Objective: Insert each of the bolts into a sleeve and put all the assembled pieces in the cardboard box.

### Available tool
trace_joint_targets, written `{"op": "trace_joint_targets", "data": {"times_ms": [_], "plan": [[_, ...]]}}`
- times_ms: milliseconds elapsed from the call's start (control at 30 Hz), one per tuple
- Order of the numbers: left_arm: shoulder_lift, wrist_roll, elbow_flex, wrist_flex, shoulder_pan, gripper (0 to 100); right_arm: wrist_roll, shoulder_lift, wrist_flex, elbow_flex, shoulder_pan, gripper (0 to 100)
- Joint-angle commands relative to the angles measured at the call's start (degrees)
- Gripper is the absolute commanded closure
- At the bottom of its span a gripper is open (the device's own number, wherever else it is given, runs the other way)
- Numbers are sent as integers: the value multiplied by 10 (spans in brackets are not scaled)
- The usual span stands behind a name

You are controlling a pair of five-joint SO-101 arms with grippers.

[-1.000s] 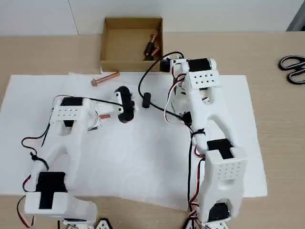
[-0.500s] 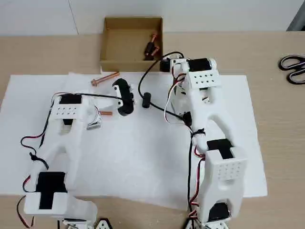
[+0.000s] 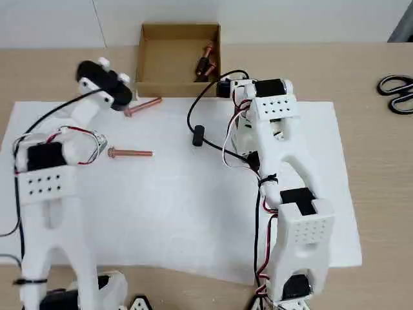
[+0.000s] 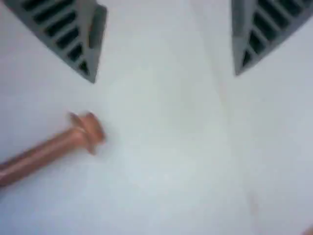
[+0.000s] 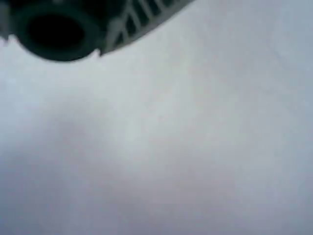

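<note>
One copper bolt lies on the white paper, its head below the left one of the wide-apart jaws of my left gripper. In the high view that open gripper hovers just left of the bolt's head. A second copper bolt lies at the near wall of the cardboard box. Inside the box rest assembled bolts with black sleeves. My right gripper is shut on a black sleeve, seen end-on above bare paper; in the high view the right arm covers it.
The white paper sheet covers the table's middle. A black cable, with a black sleeve lying beside it, loops left of the right arm. Scissors lie at the far right on the wood.
The left arm let go of the bolt on the paper and swung back to the left, its black wrist part moving up toward the box's left. The right arm has stayed still.
</note>
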State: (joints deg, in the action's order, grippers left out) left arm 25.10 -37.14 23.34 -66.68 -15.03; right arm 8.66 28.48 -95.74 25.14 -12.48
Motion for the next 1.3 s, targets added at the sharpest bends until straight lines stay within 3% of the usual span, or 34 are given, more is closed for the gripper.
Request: {"op": "trace_joint_targets", "data": {"times_ms": [0,200,333,667,933,1133,1267], "plan": [[38,127,-54,-103,-4,826,3,-43,-3,3,1,995],[37,327,-134,-176,-2,825,2,-44,-3,3,0,995],[24,414,-171,-191,1,821,-4,-44,-4,3,0,995],[-237,614,-377,-338,2,716,-12,-44,-6,3,0,995],[-338,652,-379,-324,58,717,-12,-44,-6,3,0,995],[-440,809,-382,-283,72,718,-12,-44,-6,3,1,995],[-502,848,-385,-254,64,718,-12,-44,-6,3,1,995]]}}
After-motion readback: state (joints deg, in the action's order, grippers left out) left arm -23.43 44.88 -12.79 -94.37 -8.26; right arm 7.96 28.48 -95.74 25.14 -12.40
